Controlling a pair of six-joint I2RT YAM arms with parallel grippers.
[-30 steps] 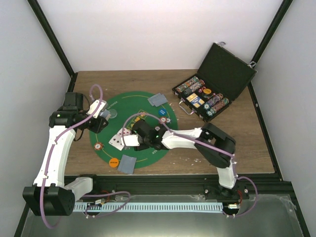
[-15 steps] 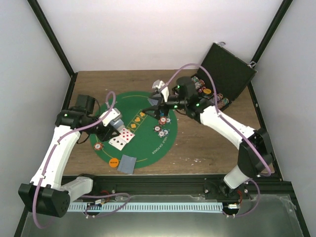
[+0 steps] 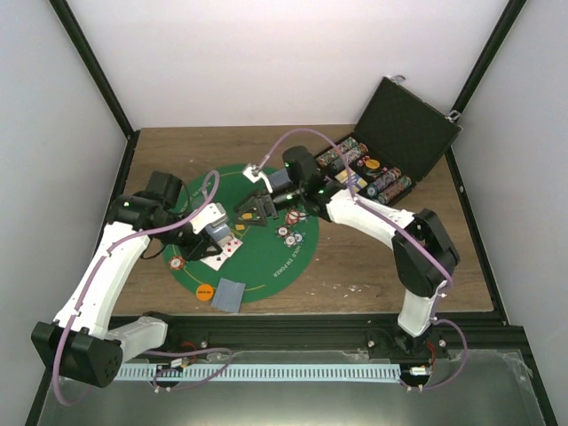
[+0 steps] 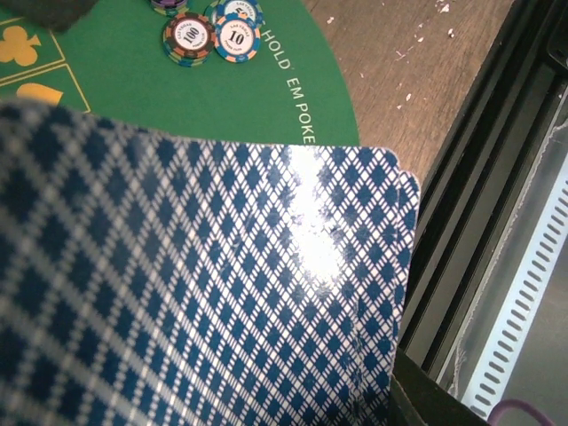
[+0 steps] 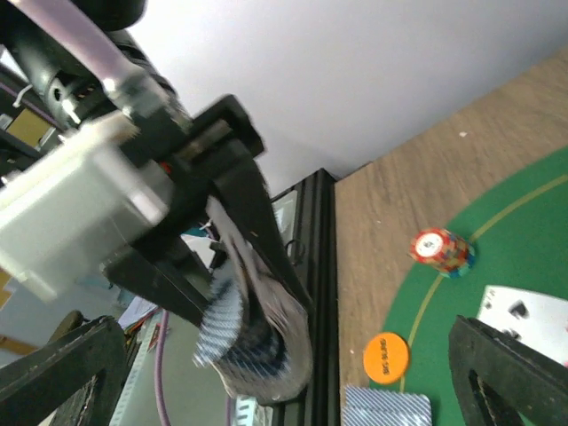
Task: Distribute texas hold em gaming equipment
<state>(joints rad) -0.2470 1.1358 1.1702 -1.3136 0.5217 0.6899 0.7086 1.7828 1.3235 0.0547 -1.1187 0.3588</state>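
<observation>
On the wooden desk (image 3: 355,257), over the green mat (image 3: 266,277), my left fingers (image 3: 216,232) pinch the deck of cards (image 4: 222,293), I judge so the right fingers (image 3: 252,211), spread wide and empty near it, can draw a card to deal beside the chips (image 3: 287,232).

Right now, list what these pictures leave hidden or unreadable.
- Left wrist view: the blue diamond-backed playing cards fill the lower left of the frame, hiding the left jaws and most of the round green felt mat.
- Right wrist view: those cards are blurred; the flat-lying blue-backed cards are cut by the bottom edge.
- Top view: values of striped poker chips in the black hinged case, too small.
</observation>
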